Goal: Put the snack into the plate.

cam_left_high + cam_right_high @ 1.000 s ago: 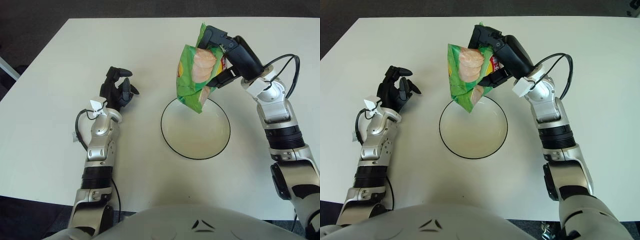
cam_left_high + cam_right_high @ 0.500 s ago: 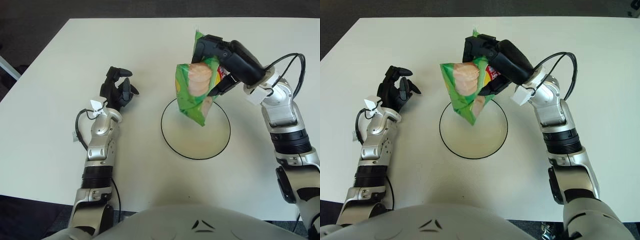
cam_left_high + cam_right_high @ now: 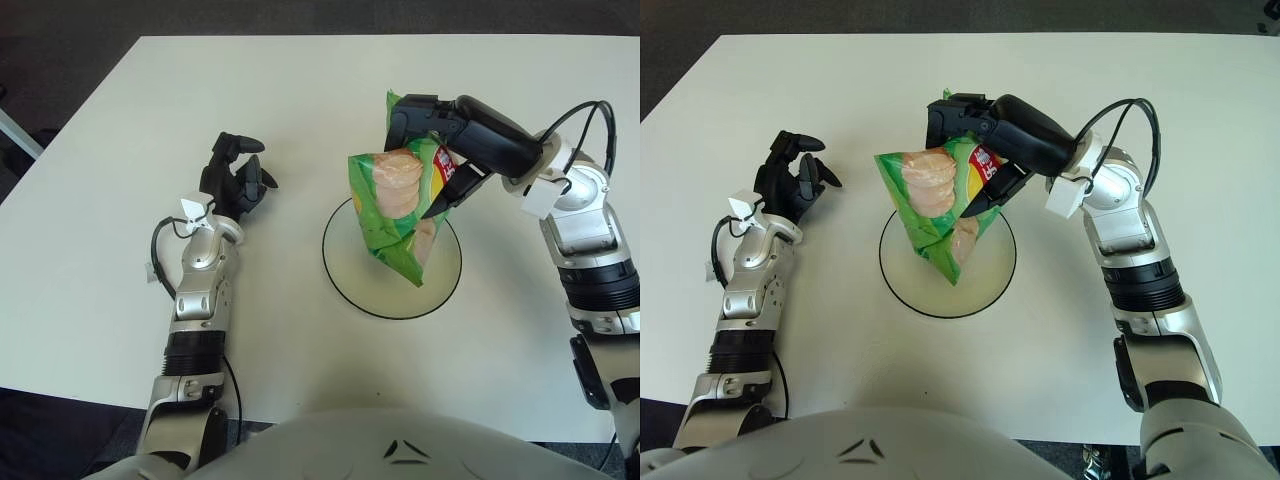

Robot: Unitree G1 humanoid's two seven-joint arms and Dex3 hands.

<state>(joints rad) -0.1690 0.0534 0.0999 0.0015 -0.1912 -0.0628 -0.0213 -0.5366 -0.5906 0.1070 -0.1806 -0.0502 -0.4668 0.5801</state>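
My right hand (image 3: pixel 440 135) is shut on the top of a green snack bag (image 3: pixel 396 212) with chips pictured on it. The bag hangs tilted over the round black-rimmed plate (image 3: pixel 345 285) at the table's middle; its lower corner is low over the plate's centre, and I cannot tell whether it touches. The bag also shows in the right eye view (image 3: pixel 938 208), above the plate (image 3: pixel 902 290). My left hand (image 3: pixel 235 180) is held just above the table to the left of the plate, fingers curled, holding nothing.
The white table (image 3: pixel 300 90) carries only the plate. Its far edge and left edge border a dark floor (image 3: pixel 50 40).
My right hand has moved down and toward me with the bag, bringing it from the plate's far rim to over its centre. The left hand has not moved.
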